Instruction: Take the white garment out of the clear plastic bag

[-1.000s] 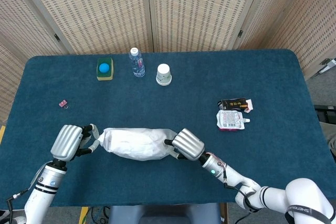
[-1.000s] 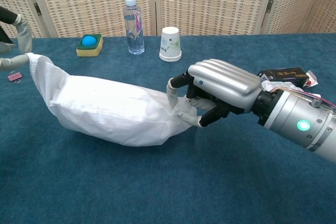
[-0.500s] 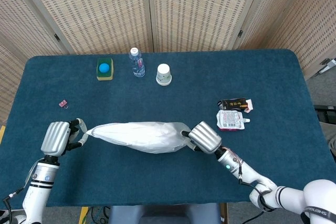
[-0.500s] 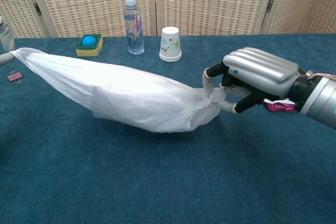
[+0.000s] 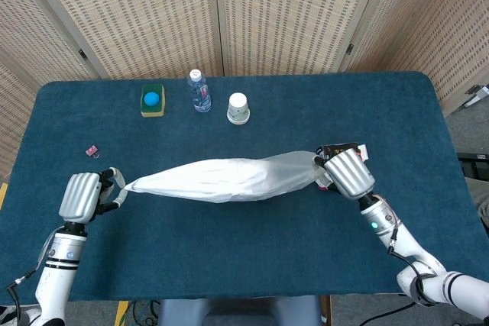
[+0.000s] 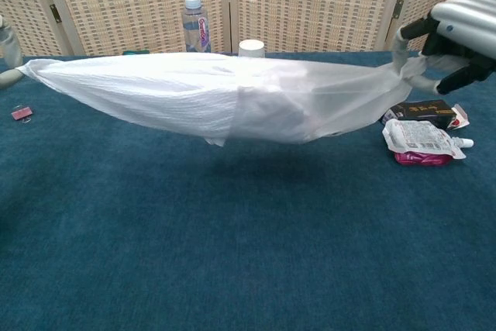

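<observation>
The white garment [image 5: 191,181] and the clear plastic bag [image 5: 294,171] hang stretched in a long line above the table. My left hand [image 5: 82,196] grips the garment's left end and shows only at the left edge of the chest view [image 6: 6,60]. My right hand [image 5: 348,173] grips the bag's right end, raised high in the chest view [image 6: 457,32]. There the garment [image 6: 139,94] fills the left half. The bag [image 6: 341,102] overlaps the garment's inner end and looks thin and see-through toward my right hand.
A water bottle [image 5: 200,91], a paper cup [image 5: 238,108] and a green sponge with a blue ball [image 5: 152,100] stand at the back. A pink clip [image 5: 92,150] lies far left. A black packet [image 6: 422,108] and a white pouch [image 6: 418,137] lie below my right hand.
My right hand moved far right and up with the bag's end. The bundle lifted off the table and stretched long. More of the garment now shows outside the bag.
</observation>
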